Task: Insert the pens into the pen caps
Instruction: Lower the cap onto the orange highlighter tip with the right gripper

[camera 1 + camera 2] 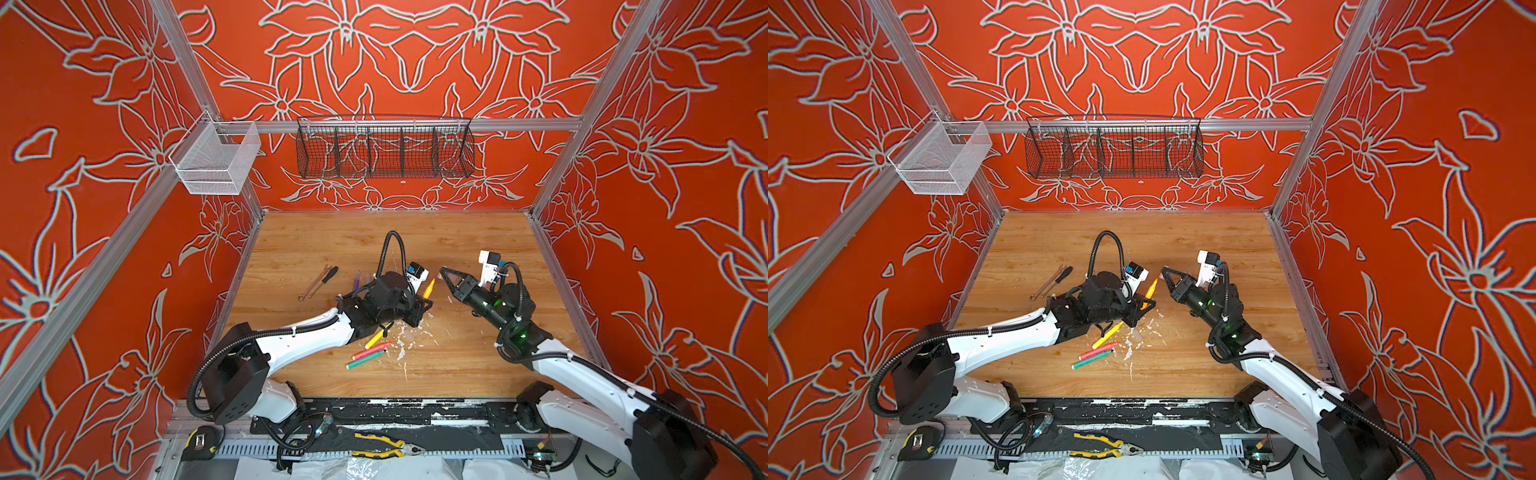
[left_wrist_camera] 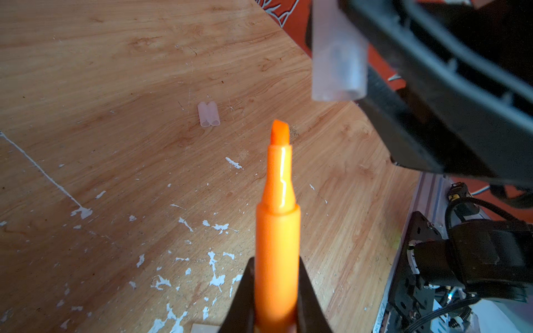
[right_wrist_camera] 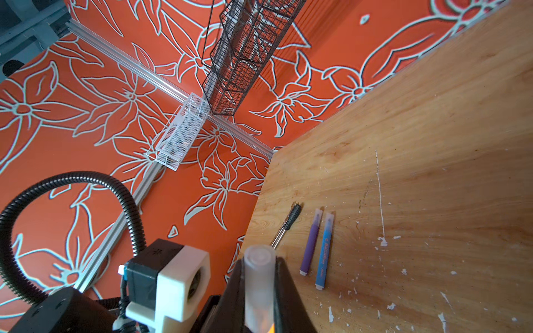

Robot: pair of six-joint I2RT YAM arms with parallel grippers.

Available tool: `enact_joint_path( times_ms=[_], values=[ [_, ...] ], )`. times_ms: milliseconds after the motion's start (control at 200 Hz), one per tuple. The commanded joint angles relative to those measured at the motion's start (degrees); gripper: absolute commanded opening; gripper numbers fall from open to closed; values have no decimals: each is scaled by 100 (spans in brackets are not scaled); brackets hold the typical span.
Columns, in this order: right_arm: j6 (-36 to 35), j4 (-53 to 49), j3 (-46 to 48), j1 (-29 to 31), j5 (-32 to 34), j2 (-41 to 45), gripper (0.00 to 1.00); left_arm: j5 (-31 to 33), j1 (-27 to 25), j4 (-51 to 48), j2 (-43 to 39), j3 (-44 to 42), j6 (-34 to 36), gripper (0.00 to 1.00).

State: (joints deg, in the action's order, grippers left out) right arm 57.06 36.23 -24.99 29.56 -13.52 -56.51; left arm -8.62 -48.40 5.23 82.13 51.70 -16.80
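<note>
I see wrench [image 1: 314,282] and screwdriver [image 1: 329,275] at nine o'clock, pliers [image 1: 399,446] at six, wire basket [image 1: 384,149] at twelve.

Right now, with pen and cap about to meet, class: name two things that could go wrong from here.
1. In the left wrist view the cap is not in line with the orange pen, so the tip could strike the rim.
2. The left fingers grip the pen far from its tip; a push might pivot it.
</note>
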Motion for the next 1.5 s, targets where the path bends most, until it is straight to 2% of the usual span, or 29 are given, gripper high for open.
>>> enact_joint_path(
  times_ms=[0, 380, 801, 1496],
  values=[
    [-1, 104, -98, -17, -107, -167, 0, 19, -29, 4, -79, 67, 75, 0],
    [130, 483, -155, -20, -441, -589, 0, 41, -29, -7, -66, 74, 76, 0],
    [38, 253, -23, -14, -37, -107, 0, -3, -29, 13, -92, 63, 73, 0],
    [173, 590, -146, -14, -535, -643, 0, 79, -29, -9, -74, 77, 81, 0]
  ],
)
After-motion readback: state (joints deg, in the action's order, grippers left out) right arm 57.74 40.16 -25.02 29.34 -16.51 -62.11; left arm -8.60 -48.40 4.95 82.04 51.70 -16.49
